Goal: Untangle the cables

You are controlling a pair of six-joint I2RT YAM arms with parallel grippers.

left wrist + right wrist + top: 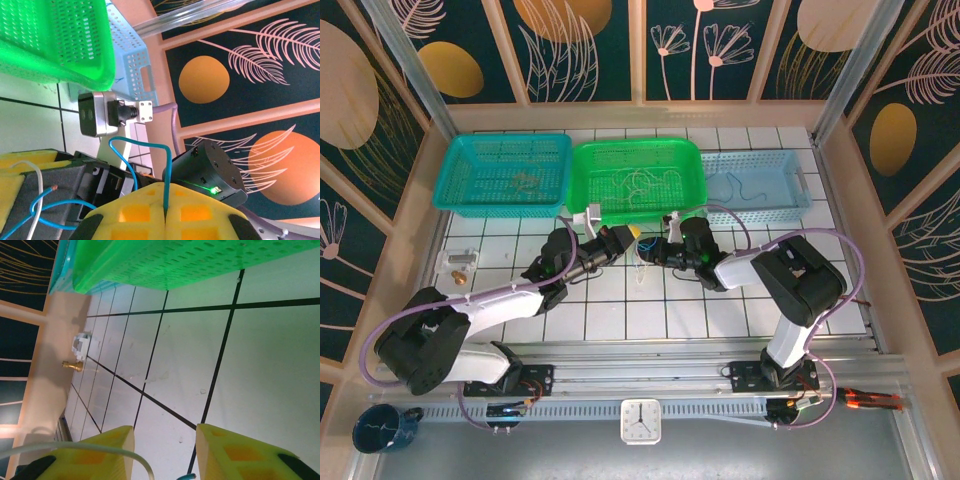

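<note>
Cables (641, 260) hang tangled just over the tiled surface (620, 310), in front of three bins: teal basket (490, 209), green basket (635, 143), pale blue basket (798, 180). We count two arms: left end effector (165, 194) pinched tight on one blue cable (140, 142), right end effector (165, 445) gaping, one cream-white cable (100, 448) draped over its finger. We'd hold that pinch, close right near the crossing, then pull apart slowly.
</note>
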